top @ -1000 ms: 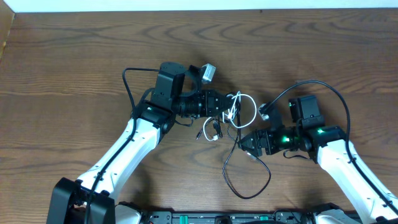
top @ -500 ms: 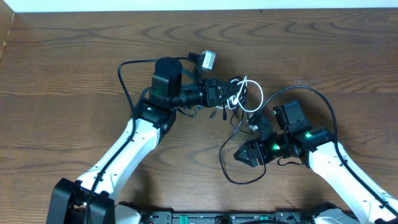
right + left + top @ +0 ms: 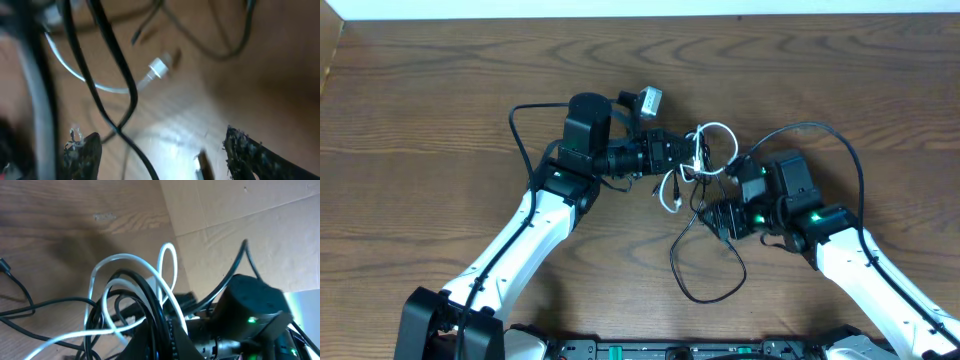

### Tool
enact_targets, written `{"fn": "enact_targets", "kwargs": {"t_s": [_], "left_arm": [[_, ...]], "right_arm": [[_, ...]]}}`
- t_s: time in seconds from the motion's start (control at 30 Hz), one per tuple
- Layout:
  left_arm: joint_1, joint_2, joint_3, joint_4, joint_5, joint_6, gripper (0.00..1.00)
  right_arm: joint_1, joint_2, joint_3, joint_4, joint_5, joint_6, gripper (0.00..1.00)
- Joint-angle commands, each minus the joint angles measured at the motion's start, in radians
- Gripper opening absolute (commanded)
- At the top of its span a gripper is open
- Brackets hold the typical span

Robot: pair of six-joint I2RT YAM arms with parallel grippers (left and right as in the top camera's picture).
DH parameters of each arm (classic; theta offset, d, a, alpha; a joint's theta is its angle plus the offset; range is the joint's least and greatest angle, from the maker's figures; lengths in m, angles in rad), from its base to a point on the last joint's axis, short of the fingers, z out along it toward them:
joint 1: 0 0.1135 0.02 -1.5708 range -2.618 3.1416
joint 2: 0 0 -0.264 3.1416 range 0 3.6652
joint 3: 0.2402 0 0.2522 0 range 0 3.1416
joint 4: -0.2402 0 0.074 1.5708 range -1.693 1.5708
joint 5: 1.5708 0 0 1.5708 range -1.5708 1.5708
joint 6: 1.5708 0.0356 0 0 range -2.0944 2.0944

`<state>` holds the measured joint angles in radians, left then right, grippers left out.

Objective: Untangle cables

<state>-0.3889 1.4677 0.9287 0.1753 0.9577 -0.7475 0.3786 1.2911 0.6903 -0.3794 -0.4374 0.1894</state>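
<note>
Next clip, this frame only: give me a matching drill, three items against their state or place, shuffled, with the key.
Items:
1. white cable
2. black cable
3. right gripper

States or places:
A. open, fingers spread wide apart
B. coiled in small loops at the left gripper
C. trails into one wide loop lying on the table, on the robot's side

Pairs: 1-B, 2-C, 3-A
</note>
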Motion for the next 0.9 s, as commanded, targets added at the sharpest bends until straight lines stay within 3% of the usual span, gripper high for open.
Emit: {"fn": "enact_targets", "kwargs": {"t_s": [0.0, 0.07, 0.1, 0.13, 0.17, 0.33, 0.43, 0.5, 0.87], "left_arm": [[0.003, -0.026, 0.021, -0.009, -0.001, 0.021, 0.09], [0.003, -0.026, 0.021, -0.01, -0.002, 0.021, 0.09], [0.003, -0.026, 0.021, -0.01, -0.002, 0.021, 0.09], [0.003, -0.026, 0.021, -0.01, -0.001, 0.021, 0.09], [0.003, -0.026, 0.021, -0.01, -0.002, 0.022, 0.09], [0.006, -0.026, 0.021, -0.054, -0.003, 0.089, 0.09], [0.025, -0.026, 0.021, -0.121, -0.011, 0.137, 0.09], [0.058, -0.026, 0.021, -0.173, -0.01, 0.171, 0.09], [0.199, -0.026, 0.021, -0.353, -0.01, 0.307, 0.09]], "right_arm": [[0.008, 0.005, 0.0, 0.075, 0.118, 0.07, 0.66], [0.008, 0.005, 0.0, 0.075, 0.189, 0.109, 0.43], [0.008, 0.005, 0.0, 0.032, 0.25, 0.148, 0.12], [0.008, 0.005, 0.0, -0.006, 0.301, 0.182, 0.03], [0.008, 0.005, 0.0, -0.053, 0.369, 0.228, 0.01], [0.004, 0.005, 0.0, -0.298, 0.739, 0.457, 0.01], [-0.01, 0.005, 0.0, -0.402, 0.874, 0.506, 0.19], [-0.035, 0.005, 0.0, -0.445, 0.923, 0.506, 0.26], [-0.264, 0.005, 0.0, -0.472, 0.962, 0.505, 0.4]]}}
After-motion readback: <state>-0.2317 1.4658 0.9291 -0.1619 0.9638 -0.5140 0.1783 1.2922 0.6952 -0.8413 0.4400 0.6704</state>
